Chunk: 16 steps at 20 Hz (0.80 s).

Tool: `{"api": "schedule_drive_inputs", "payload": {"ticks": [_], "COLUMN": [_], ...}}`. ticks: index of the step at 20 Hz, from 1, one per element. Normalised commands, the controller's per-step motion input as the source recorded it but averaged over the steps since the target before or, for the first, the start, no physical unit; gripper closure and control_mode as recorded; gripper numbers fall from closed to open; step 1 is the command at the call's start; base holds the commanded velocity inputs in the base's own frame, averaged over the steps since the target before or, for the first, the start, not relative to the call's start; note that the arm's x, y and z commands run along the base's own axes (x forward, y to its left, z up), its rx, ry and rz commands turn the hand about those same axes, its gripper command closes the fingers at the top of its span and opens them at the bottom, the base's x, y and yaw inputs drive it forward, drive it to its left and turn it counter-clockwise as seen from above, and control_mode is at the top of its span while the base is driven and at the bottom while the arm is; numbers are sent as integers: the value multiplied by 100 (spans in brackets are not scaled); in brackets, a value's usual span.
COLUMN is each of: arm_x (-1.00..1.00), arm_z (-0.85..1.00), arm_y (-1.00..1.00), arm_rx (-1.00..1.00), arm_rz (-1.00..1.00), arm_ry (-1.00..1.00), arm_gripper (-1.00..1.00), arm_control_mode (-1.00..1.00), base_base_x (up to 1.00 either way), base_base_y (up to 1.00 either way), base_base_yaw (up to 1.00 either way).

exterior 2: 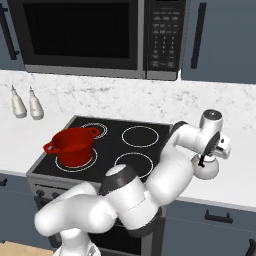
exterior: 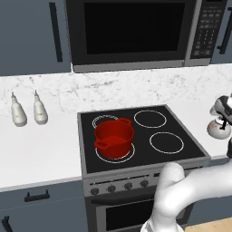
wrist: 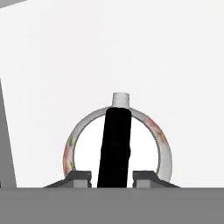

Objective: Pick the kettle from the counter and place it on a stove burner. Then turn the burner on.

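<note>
Hand view: rounded glossy kettle [wrist: 153, 131], thin black arched handle between jaws.

A marble backsplash [exterior: 113, 88], white with grey veins, runs across the wall behind the white counter [exterior: 41, 154]. Above it, a black-and-steel microwave [exterior: 131, 34] hangs between blue-grey upper cabinets [exterior: 31, 36] with dark vertical bar handles. A black glass cooktop [exterior: 140, 136] with four white burner rings is set into the counter; a row of dark knobs [exterior: 120, 186] lines the steel front panel under it, above an oven door [exterior: 122, 215]. Blue-grey lower cabinets [exterior 2: 215, 227] with dark handles flank the oven. Two white bottles [exterior: 28, 110] stand side by side against the backsplash, left of the cooktop. A strip of light wood floor [exterior: 213, 225] shows at the lower edge. Lighting is even.
</note>
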Motion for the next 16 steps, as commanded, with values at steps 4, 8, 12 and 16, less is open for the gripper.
{"api": "schedule_drive_inputs", "payload": {"ticks": [4, 8, 12, 16], "arm_x": [0, -6, -30, -35], "arm_z": [3, 33, 52, 43], "arm_y": [10, 92, 100, 100], "arm_rx": [0, -3, -4, -1], "arm_rz": [0, 0, 0, 0], "arm_ry": [0, -7, -16, -8], "arm_gripper": [100, 100, 100, 100], "arm_control_mode": [-100, -100, -100, -100], "base_base_x": [0, 0, 0, 0], "base_base_y": [0, 0, 0, 0], "base_base_yaw": [0, 0, 0, 0]}}
